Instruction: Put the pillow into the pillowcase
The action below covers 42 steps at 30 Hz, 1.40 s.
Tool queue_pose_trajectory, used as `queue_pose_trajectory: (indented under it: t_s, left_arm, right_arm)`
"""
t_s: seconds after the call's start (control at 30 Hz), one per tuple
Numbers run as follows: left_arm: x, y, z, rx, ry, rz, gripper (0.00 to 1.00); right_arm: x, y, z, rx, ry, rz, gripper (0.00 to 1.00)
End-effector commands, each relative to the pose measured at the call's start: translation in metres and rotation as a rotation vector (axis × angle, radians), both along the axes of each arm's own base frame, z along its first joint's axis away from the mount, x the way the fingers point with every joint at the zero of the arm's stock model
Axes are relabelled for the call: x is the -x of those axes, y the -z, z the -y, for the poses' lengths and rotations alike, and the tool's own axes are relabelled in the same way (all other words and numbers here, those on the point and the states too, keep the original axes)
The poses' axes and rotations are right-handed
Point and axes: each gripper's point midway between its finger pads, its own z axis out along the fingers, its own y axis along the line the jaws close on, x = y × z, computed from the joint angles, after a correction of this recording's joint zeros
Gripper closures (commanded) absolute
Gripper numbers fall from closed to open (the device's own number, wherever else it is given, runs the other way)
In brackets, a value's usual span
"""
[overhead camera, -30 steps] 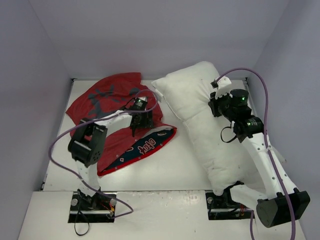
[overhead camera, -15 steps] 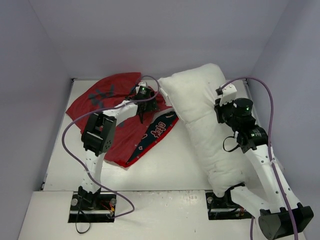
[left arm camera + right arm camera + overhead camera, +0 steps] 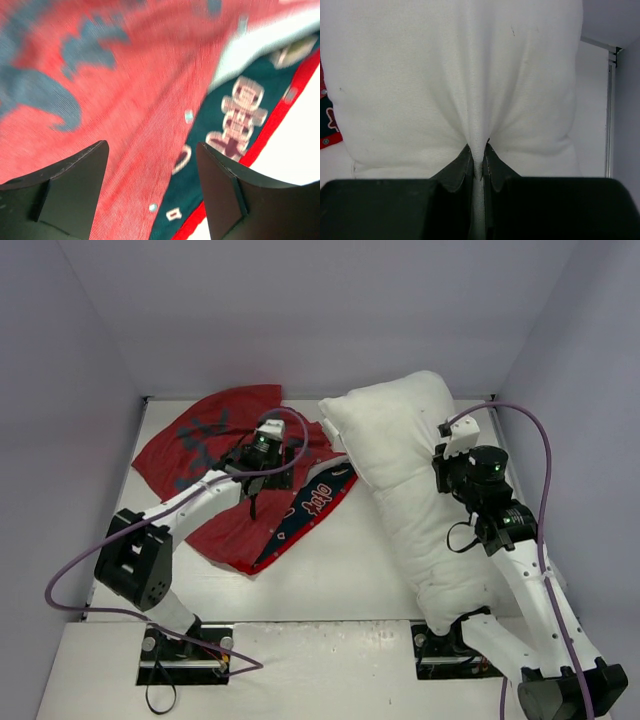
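Observation:
The white pillow [image 3: 400, 475] lies slanted along the right side of the table, and its far end touches the red pillowcase [image 3: 205, 435]. The pillowcase is spread crumpled at the back left, with a teal printed flap [image 3: 315, 498] folded out toward the pillow. My left gripper [image 3: 252, 502] hovers open just above the cover; the left wrist view shows red cloth [image 3: 125, 100] and the teal print [image 3: 235, 115] between the fingers [image 3: 75, 185], with nothing held. My right gripper [image 3: 447, 465] is shut on a pinched fold of the pillow [image 3: 445, 75], with the fingertips [image 3: 478, 150] tight on the fabric.
Grey walls enclose the table on three sides. A metal rail [image 3: 609, 100] runs along the table's right edge, close to the pillow. Purple cables [image 3: 540, 470] loop off both arms. The arm bases [image 3: 185, 645] sit at the near edge.
My left gripper went out to the pillowcase edge by the pillow, then drew back toward the near left, still open. The teal flap shifted toward the pillow. My right gripper nudged the pillow's far end slightly.

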Motion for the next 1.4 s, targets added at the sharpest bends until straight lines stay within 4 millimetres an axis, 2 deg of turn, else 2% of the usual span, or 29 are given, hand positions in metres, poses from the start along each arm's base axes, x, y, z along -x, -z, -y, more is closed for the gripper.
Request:
queue_pose_trajectory:
  t_s: [0.0,0.27,0.53,0.73,1.0,1.23,1.37]
  left_arm:
    - [0.017,0.023,-0.001,-0.082,0.033,-0.034,0.34]
    - [0.026,0.045,-0.001,-0.075,0.018,-0.043,0.38]
    - [0.026,0.057,0.025,-0.071,0.077,-0.042,0.42]
    - [0.024,0.070,0.027,-0.085,0.075,-0.064,0.44]
    - [0.013,0.067,0.036,-0.085,0.080,-0.032,0.47]
    - [0.011,0.079,0.039,-0.117,0.088,-0.049,0.49]
    - [0.010,0.085,0.036,-0.139,0.079,-0.058,0.56]
  right_arm:
    - [-0.007,-0.027,-0.003,-0.081,0.024,0.084,1.00]
    - [-0.004,-0.017,-0.002,-0.093,0.039,0.056,1.00]
    - [-0.002,-0.012,-0.001,-0.106,0.048,0.044,1.00]
    - [0.000,-0.009,-0.001,-0.113,0.056,0.038,1.00]
    - [0.001,-0.004,-0.002,-0.123,0.055,0.021,1.00]
    - [0.002,-0.001,-0.002,-0.127,0.055,0.014,1.00]
    - [0.003,0.000,-0.003,-0.132,0.054,0.011,1.00]
